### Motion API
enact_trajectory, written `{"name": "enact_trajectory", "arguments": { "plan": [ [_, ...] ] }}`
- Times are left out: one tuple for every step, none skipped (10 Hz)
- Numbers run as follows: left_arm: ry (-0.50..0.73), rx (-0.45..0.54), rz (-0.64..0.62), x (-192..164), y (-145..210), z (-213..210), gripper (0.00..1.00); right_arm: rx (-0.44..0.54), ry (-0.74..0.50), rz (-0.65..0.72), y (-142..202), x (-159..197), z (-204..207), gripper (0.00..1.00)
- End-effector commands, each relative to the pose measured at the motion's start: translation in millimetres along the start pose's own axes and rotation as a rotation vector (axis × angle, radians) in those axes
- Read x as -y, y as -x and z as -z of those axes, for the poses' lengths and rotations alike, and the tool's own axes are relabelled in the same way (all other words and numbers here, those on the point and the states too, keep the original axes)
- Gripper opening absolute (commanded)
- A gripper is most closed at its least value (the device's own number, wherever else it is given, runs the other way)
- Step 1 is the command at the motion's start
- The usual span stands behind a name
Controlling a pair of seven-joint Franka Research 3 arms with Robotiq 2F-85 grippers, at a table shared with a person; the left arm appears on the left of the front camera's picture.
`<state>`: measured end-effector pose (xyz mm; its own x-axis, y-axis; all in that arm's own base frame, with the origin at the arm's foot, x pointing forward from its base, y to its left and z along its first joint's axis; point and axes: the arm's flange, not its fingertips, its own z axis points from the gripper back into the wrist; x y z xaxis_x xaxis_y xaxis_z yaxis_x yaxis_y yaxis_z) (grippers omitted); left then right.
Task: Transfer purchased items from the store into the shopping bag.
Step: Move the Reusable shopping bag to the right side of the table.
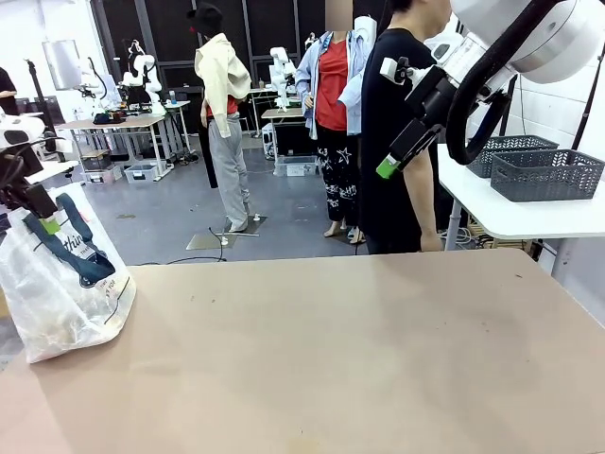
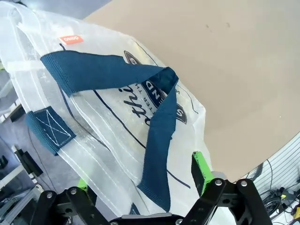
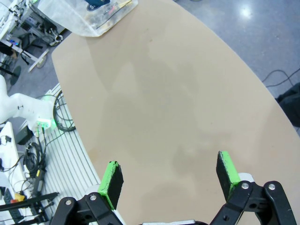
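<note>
Shopping bag point(image 1: 59, 274) is seen at the far-left edge of the table point(image 1: 359, 359), slumped and leaning left, navy handle flopped down over its front. From the right wrist view, small packets point(image 3: 101, 11) are made out through the translucent wall at the bag's bottom; count and colours cannot be told.

Left gripper point(image 2: 140, 185) is placed around the bag's top: plastic and a blue handle point(image 2: 159, 136) lie between the spread green pads. Nothing is actually pinched; jaws look apart.

Right gripper point(image 3: 168, 180) is held high over the bare middle of the table, fingers wide apart, nothing held.

No loose items are seen on the tabletop. A person point(image 1: 402, 132) stands at the far side, hands not engaged.

Judged: transfer mostly or fully done, items appear bagged. Left, if anything: set the bag upright.
</note>
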<state>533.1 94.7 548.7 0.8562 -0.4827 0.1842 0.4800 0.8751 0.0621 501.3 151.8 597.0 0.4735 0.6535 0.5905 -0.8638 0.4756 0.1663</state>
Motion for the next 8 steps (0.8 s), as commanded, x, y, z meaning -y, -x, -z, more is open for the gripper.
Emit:
{"name": "enact_trajectory", "arguments": {
  "plan": [
    [0.058, -0.011, -0.033, 9.8, 0.1, -13.5, 1.00, 0.002, -0.005, 0.001, 0.6, 0.8, 0.3, 1.00],
    [0.080, 0.005, 0.001, 17.5, -1.1, -24.3, 1.00, 0.002, -0.005, 0.001, 0.6, 0.8, 0.3, 1.00],
    [0.103, 0.008, 0.033, 26.8, -2.4, -40.1, 1.00, 0.002, -0.005, 0.001, 0.6, 0.8, 0.3, 1.00],
    [0.133, 0.009, 0.096, 36.8, -4.1, -55.6, 1.00, 0.002, -0.005, 0.001, 0.6, 0.8, 0.3, 1.00],
    [0.147, 0.017, 0.168, 45.6, -5.7, -70.5, 1.00, 0.002, -0.005, 0.001, 0.6, 0.8, 0.3, 1.00],
    [0.101, 0.066, 0.255, 50.5, -8.5, -80.4, 1.00, 0.002, -0.005, 0.001, 0.6, 0.8, 0.3, 1.00],
    [0.119, 0.103, 0.381, 55.7, -12.8, -87.6, 1.00, 0.002, -0.005, 0.001, 0.6, 0.8, 0.3, 1.00],
    [0.154, 0.128, 0.511, 58.6, -17.9, -90.9, 1.00, 0.002, -0.005, 0.001, 0.6, 0.8, 0.3, 1.00]
  ]
}}
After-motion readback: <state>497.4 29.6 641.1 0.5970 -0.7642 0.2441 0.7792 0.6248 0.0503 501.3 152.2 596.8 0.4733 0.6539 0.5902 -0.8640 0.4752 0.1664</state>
